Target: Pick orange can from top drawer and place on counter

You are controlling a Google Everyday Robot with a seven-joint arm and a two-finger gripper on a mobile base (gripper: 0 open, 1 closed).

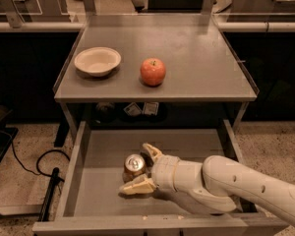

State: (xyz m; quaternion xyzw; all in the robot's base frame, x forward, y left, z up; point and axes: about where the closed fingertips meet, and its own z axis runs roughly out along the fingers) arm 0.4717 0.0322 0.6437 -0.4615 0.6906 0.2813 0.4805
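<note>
While the can point(134, 164) stands midway across the drawer point(101, 151), clear of both walls, the gripper point(136, 169) straddles it, fingers point(137, 186) spread, unclenched; bare floor lies leftward.

Arm: off-white smooth plastic shells, fat rounded segs, thin seams btw them. Forearm shell has a few small dark round holes along its side. Wrist: short cylindrical collar w/ grooves, same off-white. Gripper point(134, 168): two tapered fingers point(151, 153), cream-yellow, darker than arm, spread apart; sits low inside the top drawer point(98, 151). No cables visible on arm.
</note>
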